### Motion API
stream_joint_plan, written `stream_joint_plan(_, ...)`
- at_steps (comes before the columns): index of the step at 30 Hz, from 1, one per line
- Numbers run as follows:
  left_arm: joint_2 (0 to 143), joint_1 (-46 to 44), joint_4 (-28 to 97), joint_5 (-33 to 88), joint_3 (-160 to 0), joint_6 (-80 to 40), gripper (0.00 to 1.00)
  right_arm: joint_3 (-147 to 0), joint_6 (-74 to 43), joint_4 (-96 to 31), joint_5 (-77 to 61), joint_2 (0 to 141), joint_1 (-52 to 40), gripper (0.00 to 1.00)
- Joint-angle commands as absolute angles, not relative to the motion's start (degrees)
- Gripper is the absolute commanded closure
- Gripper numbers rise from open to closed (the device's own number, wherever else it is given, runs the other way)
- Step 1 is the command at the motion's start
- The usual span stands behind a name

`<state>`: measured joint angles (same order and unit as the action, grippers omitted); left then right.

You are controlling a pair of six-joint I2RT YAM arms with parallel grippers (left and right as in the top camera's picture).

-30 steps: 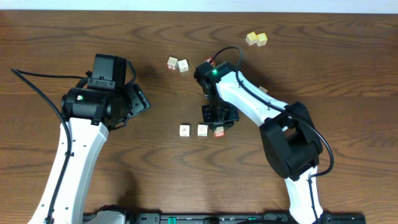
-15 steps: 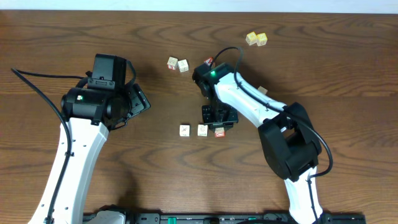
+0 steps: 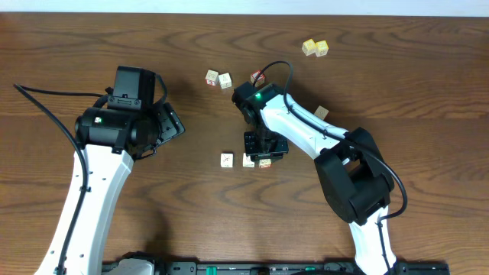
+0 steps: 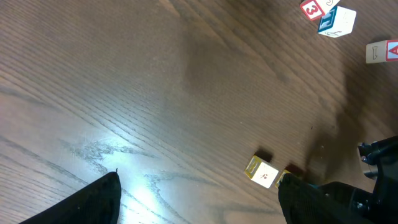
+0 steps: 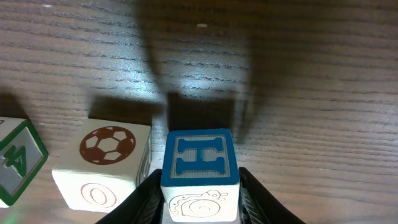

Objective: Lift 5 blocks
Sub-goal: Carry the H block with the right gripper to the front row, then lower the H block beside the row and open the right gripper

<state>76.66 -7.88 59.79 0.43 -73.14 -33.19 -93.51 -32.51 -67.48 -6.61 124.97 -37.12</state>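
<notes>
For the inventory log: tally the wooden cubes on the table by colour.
Printed cream wooden cubes: 5
Plain yellow wooden cubes: 2
Red-faced wooden cube: 1
Tan piece, partly hidden, kind unclear: 1
Total: 9, tan piece included

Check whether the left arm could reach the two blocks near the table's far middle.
Probably yes: the left gripper stands open, and only bare table lies between it and the two blocks.

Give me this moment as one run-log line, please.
left gripper: open, empty | right gripper: fingers flank H block, grip unclear | H block: beside soccer-ball block
</notes>
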Motion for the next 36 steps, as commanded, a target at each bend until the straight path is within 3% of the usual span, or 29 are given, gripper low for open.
stream_joint_plan(1,76.66,-7.68,59.96,-0.71,-73.23,-33.10,0.19,-92.99,-33.21,-67.53,-7.03,123.22,-37.06,0.64)
stream_joint_plan(6,76.66,-7.68,59.96,-0.71,-73.23,-33.10,0.19,-92.99,-32.93,-67.99,-7.14,123.22,-36.05,0.60)
stream_joint_plan(11,76.66,-7.68,59.96,-0.71,-73.23,-33.10,0.19,-92.99,-32.95,-69.25,-7.14,123.22,-35.05,0.67)
stream_joint_plan(36,76.66,-7.68,59.96,-0.71,-73.23,-33.10,0.19,-92.99,-33.89,-68.58,-9.76,123.22,-34.65,0.67)
